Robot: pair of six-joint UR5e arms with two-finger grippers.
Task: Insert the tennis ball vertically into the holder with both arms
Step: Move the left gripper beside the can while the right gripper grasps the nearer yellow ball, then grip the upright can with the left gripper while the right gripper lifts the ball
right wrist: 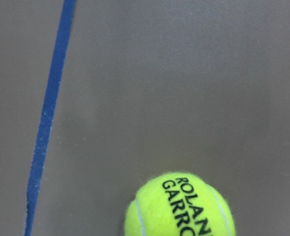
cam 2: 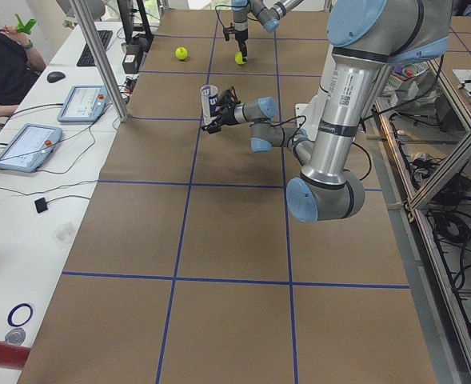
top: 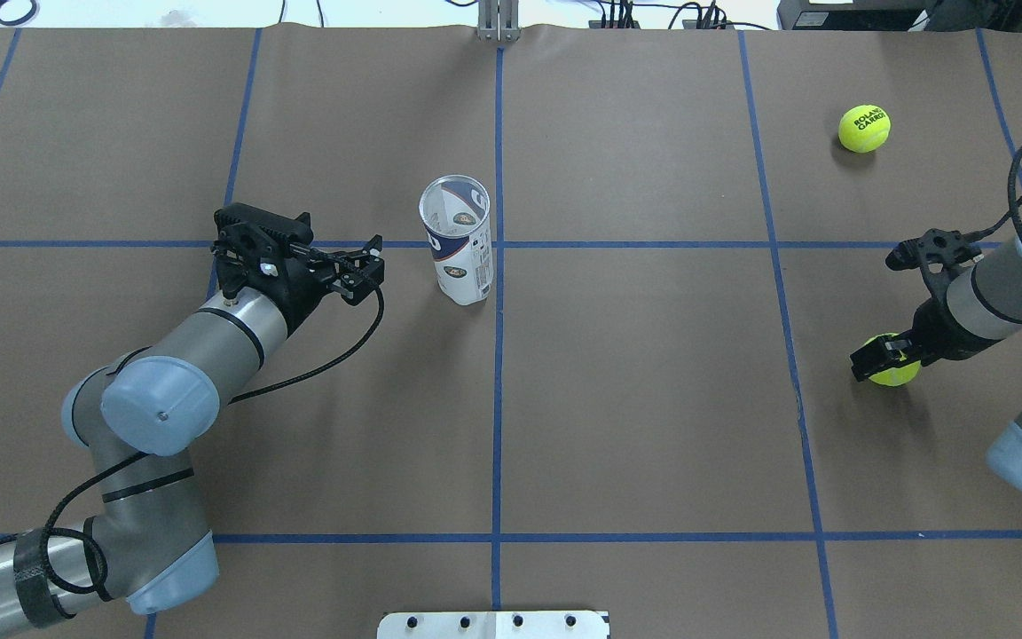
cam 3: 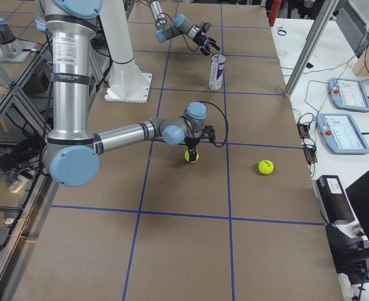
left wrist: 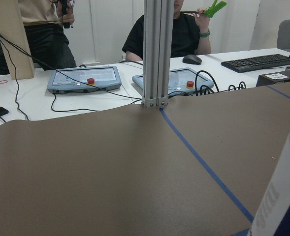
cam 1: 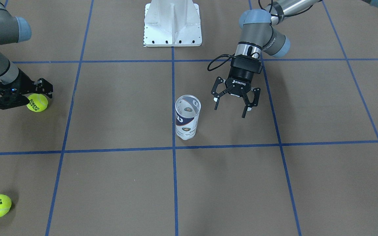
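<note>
The left gripper (cam 1: 230, 110) has its fingers spread wide and empty. The holder (cam 1: 186, 121) stands just beside them at three o'clock in the overhead view, a clear, rigid plastic tube with its long axis vertical and its mouth open upward. Well apart, at four o'clock from it, the right gripper (top: 884, 359) straddles a fuzzy yellow tennis ball (top: 894, 371) on the table (top: 653, 399); I cannot tell whether it is clamped.

I am viewing a fuzzy yellow-green tennis ball (right wrist: 179, 206), black lettering showing, lying on matte brown table paper (right wrist: 184, 73), right of a blue tape line (right wrist: 48, 118).
</note>
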